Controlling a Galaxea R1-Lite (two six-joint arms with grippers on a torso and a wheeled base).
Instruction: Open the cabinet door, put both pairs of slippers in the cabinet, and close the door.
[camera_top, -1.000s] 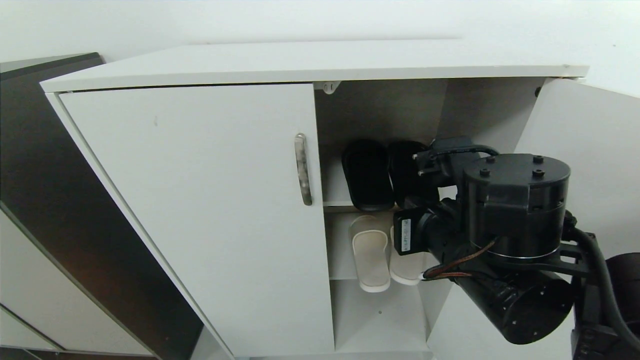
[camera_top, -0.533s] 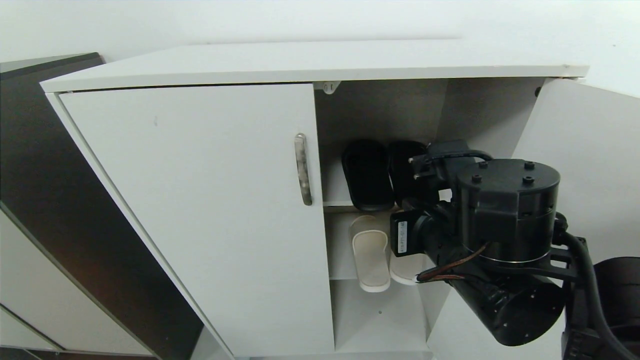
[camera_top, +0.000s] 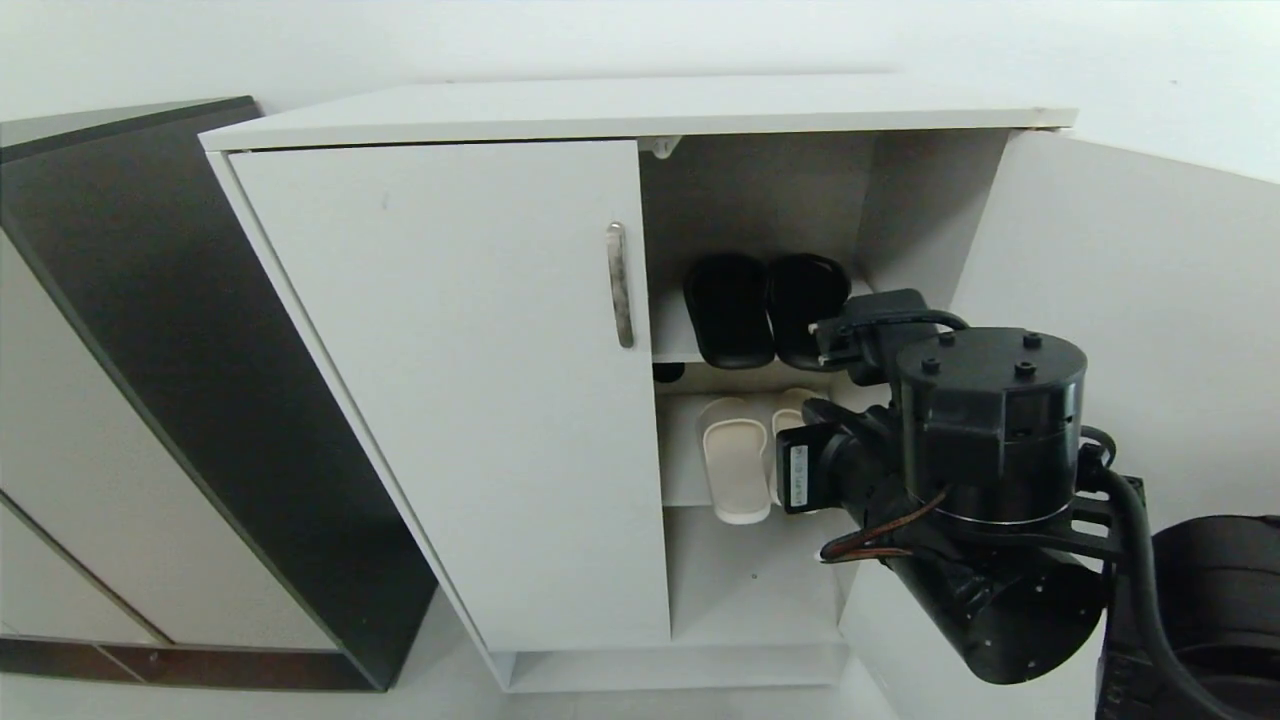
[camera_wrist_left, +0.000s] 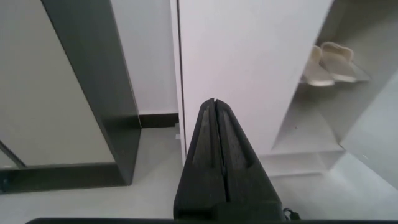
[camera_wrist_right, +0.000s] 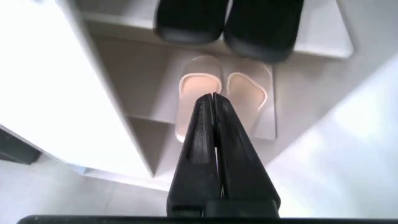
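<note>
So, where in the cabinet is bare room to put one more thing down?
The bottom shelf, under the white slippers and between the closed door and the right wall, is bare. The cabinet top is bare. The black slippers take most of the upper shelf, the white pair most of the middle one. The right arm hangs before the opening.

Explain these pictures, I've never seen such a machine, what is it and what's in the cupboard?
A two-armed robot on wheels. The big picture is from its head camera: the black bulk is its right arm, before a white cabinet. The other two are from wrist cameras, each looking along its own hand: left hand and right hand, both shut, holding nothing. The right door is open. Black slippers sit on the upper shelf, white slippers on the one below.
</note>
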